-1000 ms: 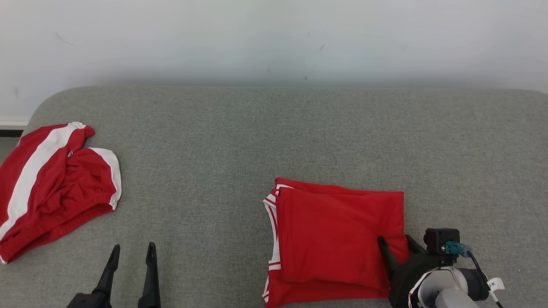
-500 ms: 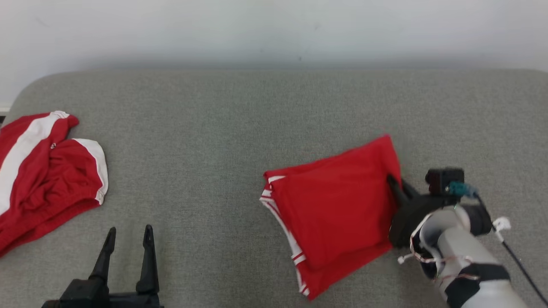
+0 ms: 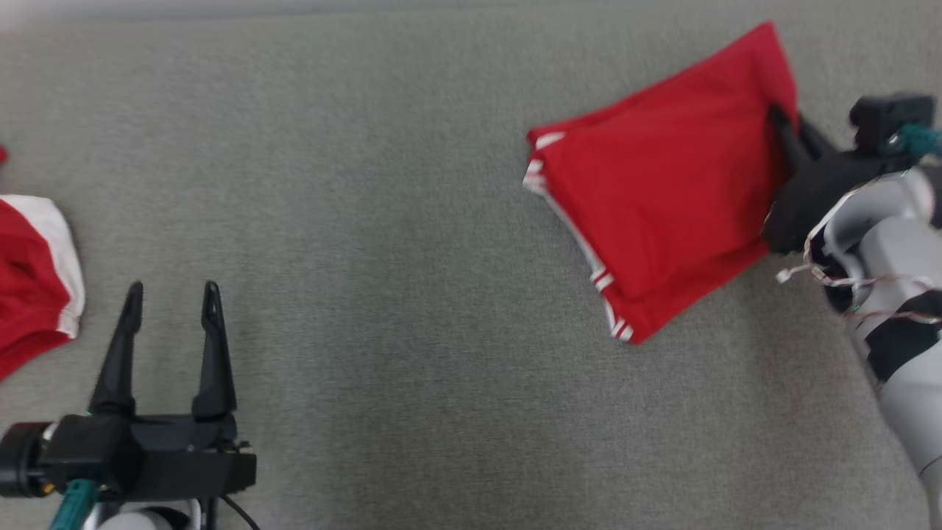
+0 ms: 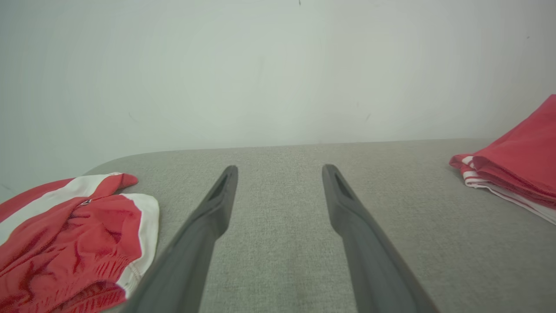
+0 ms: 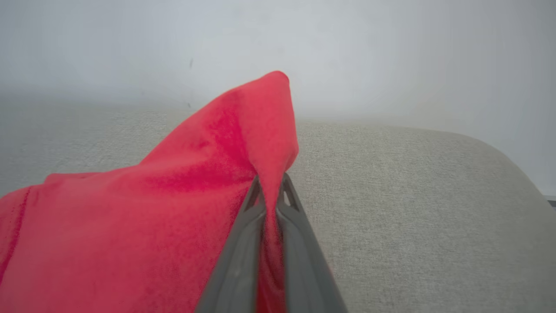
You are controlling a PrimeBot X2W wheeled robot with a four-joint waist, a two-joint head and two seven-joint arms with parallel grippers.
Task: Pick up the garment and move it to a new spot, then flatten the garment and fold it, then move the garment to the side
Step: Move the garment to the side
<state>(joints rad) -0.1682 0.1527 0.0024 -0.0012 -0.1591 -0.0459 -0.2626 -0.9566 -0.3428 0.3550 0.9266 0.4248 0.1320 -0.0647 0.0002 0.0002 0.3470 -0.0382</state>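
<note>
Right end effector [image 3: 786, 124] clenched on right edge of folded red fabric garment with white trim [image 3: 662, 199], at upper right of grey fabric bench [image 3: 383, 221]; gripped corner raised. Left end effector [image 3: 171, 294] released, empty, at lower left

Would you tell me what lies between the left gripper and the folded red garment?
That stretch is bare grey upholstery, as the head view shows, from the left gripper to the folded red garment.
</note>
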